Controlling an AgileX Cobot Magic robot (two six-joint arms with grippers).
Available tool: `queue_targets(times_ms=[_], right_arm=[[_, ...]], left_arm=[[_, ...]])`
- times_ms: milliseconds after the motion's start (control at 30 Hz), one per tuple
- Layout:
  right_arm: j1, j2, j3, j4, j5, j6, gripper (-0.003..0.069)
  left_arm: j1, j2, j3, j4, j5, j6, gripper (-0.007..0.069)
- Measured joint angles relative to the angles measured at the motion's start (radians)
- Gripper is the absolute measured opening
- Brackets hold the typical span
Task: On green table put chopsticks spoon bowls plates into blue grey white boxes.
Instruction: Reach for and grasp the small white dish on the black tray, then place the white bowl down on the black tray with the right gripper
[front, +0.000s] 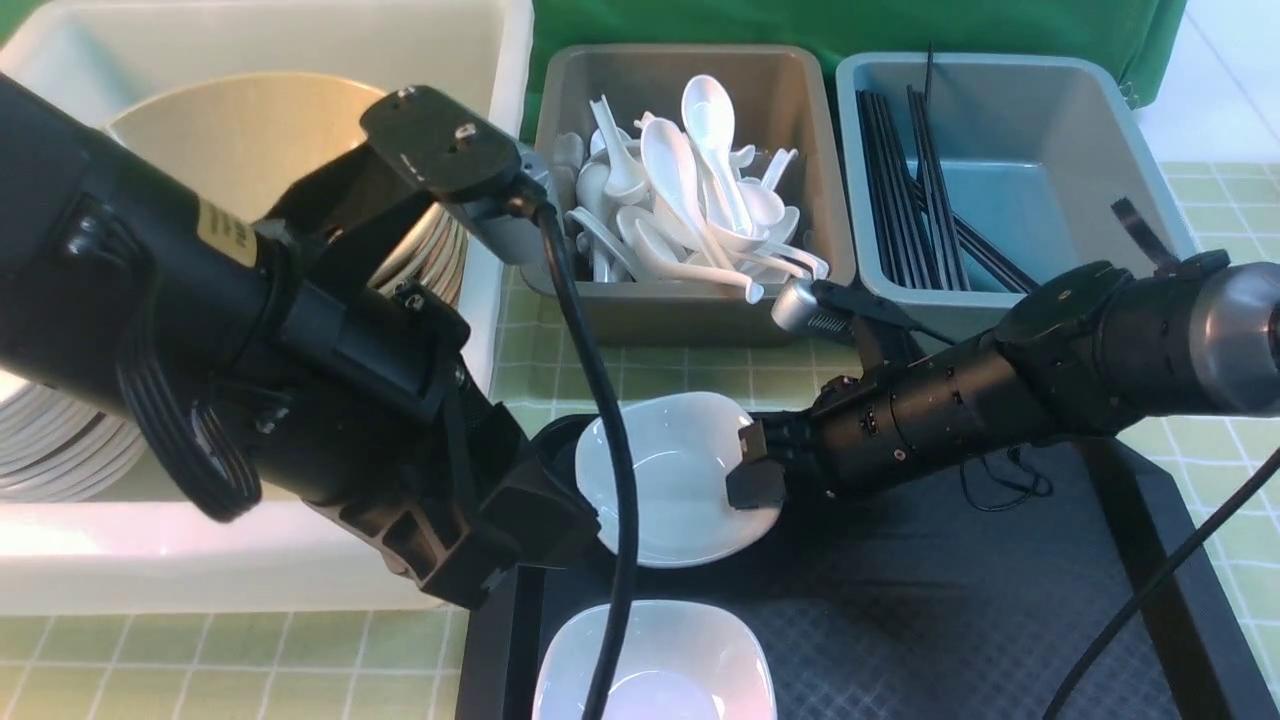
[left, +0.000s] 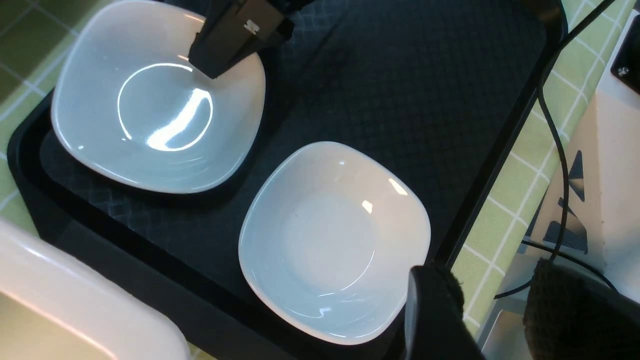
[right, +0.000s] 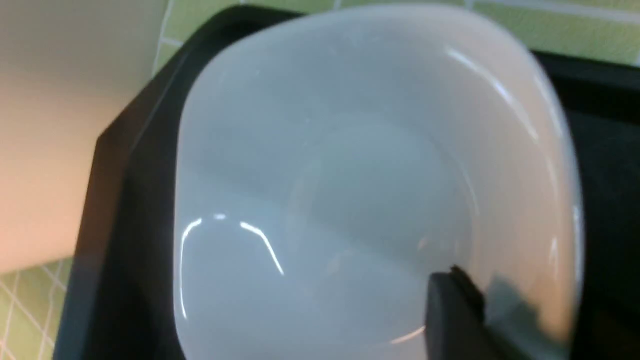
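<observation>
Broadly, the table (front: 250, 650) is wearing a light green checked cloth, and a darker green backdrop (front: 900, 25) is hanging behind it. A bright, washed-out patch of room is showing past the far right corner.

The white box (front: 200, 570) is filling the left side, holding a stack of plates (front: 50, 440) and a big beige bowl (front: 250, 130). The left arm (front: 150, 280) is crossing in front of it. A black tray (front: 950, 620) is lying in the near middle with the right arm (front: 1000, 400) reaching low over it.

Behind the tray, the grey box (front: 680, 320) is sitting just beside the white one, heaped with white spoons (front: 690, 190). The blue box (front: 1050, 120) is standing to its right with black chopsticks (front: 910, 190) lying along its left half.

Two white bowls are resting on the tray, near each other but apart. The far bowl (front: 670, 470) is having its right rim met by the right gripper (front: 755, 470). One finger (right: 450, 310) is showing inside the bowl and the other is hidden, so whether it is clamping cannot be told.

The left gripper (left: 495, 310) is hanging well above the table with its jaws parted and nothing between them.
</observation>
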Motion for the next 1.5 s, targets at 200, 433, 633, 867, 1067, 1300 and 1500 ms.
queue_targets(times_ms=[200, 433, 633, 867, 1067, 1300, 1500], right_arm=[[-0.071, -0.057, 0.007, -0.052, 0.126, -0.053, 0.0046], [-0.218, -0.308, 0.176, -0.215, 0.162, -0.004, 0.0046], [-0.332, -0.461, 0.374, -0.242, 0.145, -0.005, 0.0046], [-0.341, -0.470, 0.452, -0.243, 0.073, 0.006, 0.0051], [-0.341, -0.470, 0.454, -0.242, 0.007, 0.010, 0.0125], [-0.341, -0.473, 0.454, -0.250, 0.005, 0.010, 0.0349], [-0.359, -0.570, 0.454, -0.348, 0.019, 0.046, 0.0516]], left_arm=[[0.000, -0.001, 0.000, 0.000, 0.000, 0.010, 0.0231], [0.000, -0.002, 0.000, 0.000, -0.009, 0.011, 0.0231], [0.000, -0.002, 0.000, -0.008, -0.069, 0.014, 0.0231], [0.000, 0.051, 0.000, -0.056, -0.108, 0.006, 0.0234], [0.000, 0.174, 0.000, -0.098, -0.178, -0.027, 0.0295], [0.000, 0.292, 0.000, -0.115, -0.284, -0.012, 0.0493], [0.000, 0.382, -0.037, -0.219, -0.250, 0.083, 0.0660]])
